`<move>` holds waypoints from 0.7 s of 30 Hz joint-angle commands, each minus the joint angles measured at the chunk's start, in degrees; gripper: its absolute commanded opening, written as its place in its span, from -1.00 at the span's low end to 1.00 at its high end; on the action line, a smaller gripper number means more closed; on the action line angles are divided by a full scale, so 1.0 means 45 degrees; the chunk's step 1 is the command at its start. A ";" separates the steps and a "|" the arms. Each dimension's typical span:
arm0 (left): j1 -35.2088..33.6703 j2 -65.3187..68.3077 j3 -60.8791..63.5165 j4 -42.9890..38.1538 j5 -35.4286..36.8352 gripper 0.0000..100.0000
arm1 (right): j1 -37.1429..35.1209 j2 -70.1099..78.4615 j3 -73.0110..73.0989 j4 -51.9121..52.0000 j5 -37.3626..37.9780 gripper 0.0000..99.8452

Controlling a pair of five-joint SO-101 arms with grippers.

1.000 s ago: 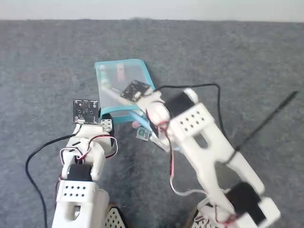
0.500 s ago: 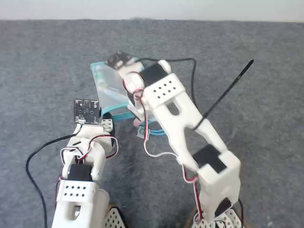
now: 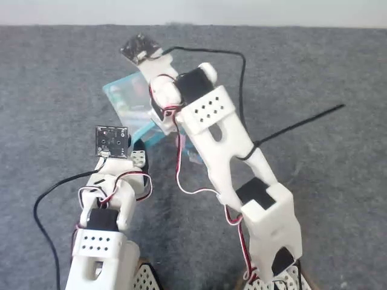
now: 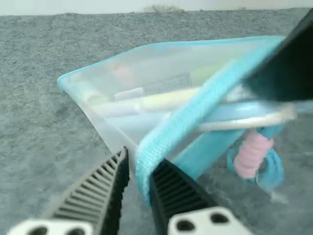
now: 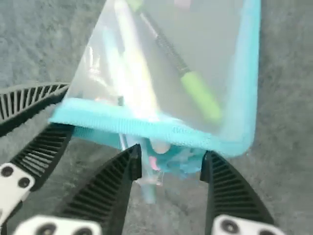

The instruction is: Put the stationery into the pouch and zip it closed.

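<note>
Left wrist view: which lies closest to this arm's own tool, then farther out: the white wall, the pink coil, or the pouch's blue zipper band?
1. Blue zipper band: held in the left tool.
2. Pink coil: hanging by the pouch at its zipper end, a little beyond.
3. White wall: past the carpet, behind everything.

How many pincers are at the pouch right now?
2. The left pincer is clamped on the blue zip edge of the pouch; the right pincer sits open astride the zip end by the pink charm.
</note>
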 commanded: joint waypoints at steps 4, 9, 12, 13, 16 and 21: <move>0.0078 -0.0059 -0.0205 0.0059 -0.0195 -0.98 | 0.0166 -0.3175 0.0195 0.0420 0.0117 -0.54; 0.0039 -0.0078 -0.0322 0.0078 -0.0488 -0.98 | 0.1026 -0.4659 0.2755 0.0303 0.0430 -0.54; -0.0410 -0.0078 -0.1026 0.0723 -0.0938 -0.98 | 0.1690 -0.5812 0.5079 -0.0537 0.0625 -0.54; -0.0567 -0.0078 -0.1495 0.1270 -0.0918 -0.98 | 0.1866 -0.6281 0.6115 -0.1026 0.0860 -0.54; -0.1094 -0.0098 -0.3018 0.3087 -0.0938 -0.98 | 0.2159 -0.8117 0.9963 -0.3311 0.1153 -0.54; -0.1700 -0.0078 -0.4620 0.4611 -0.0977 -0.98 | 0.2217 -1.1556 1.7172 -0.8547 0.1739 -0.54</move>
